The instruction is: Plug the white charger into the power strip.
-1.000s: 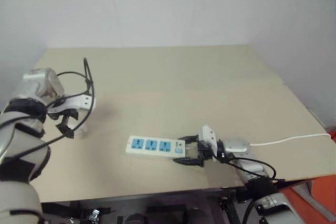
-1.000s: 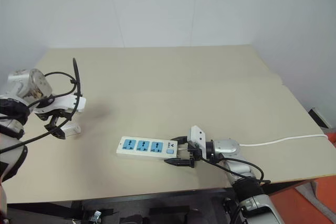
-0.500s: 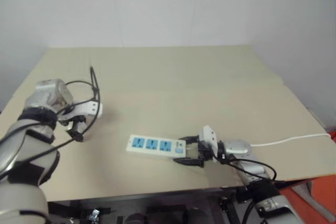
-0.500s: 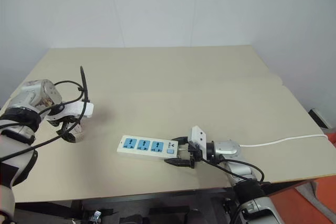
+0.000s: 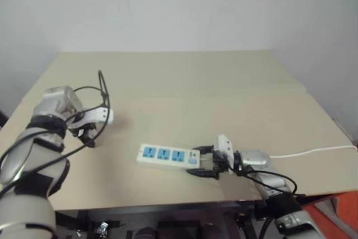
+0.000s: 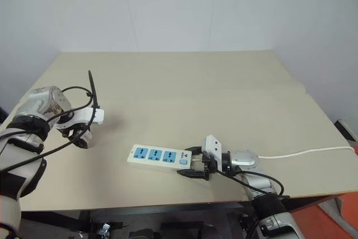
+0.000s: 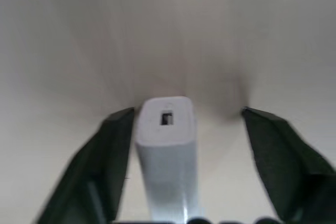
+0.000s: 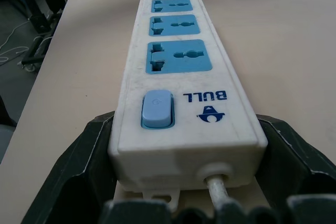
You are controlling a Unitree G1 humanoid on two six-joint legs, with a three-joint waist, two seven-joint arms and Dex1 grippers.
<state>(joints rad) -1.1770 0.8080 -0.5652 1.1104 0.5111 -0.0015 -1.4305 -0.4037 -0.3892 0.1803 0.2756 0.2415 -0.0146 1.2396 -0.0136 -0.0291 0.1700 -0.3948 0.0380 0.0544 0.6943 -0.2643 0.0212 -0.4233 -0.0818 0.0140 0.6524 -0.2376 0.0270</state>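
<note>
- since the plugging needs a flat, steady base, the desk (image 6: 184, 82) carries both task things on its tan top, well apart from each other, with the rest of the surface bare.
- the power strip (image 6: 162, 155) lies flat near the front edge with its blue sockets facing up, so a plug could drop in from above; its thin white cable (image 6: 313, 150) trails off toward the robot's right.
- the right pincer (image 6: 193, 163) reaches in almost level and brackets the strip's switch end, one black finger along each side; the right wrist view has the fingers pressed against the casing, which reads as a bracing hold to stop the strip sliding when the plug is pushed in.
- the left pincer (image 5: 89, 134) points steeply down over the desk's left part, jaws half parted around the charger.
- the white charger (image 7: 167, 150) stands between those jaws with its small port facing the camera; one finger (image 7: 113, 153) sits just beside it while the other is clear of it, so i judge the grasp not yet made, and the charger far from any socket.
</note>
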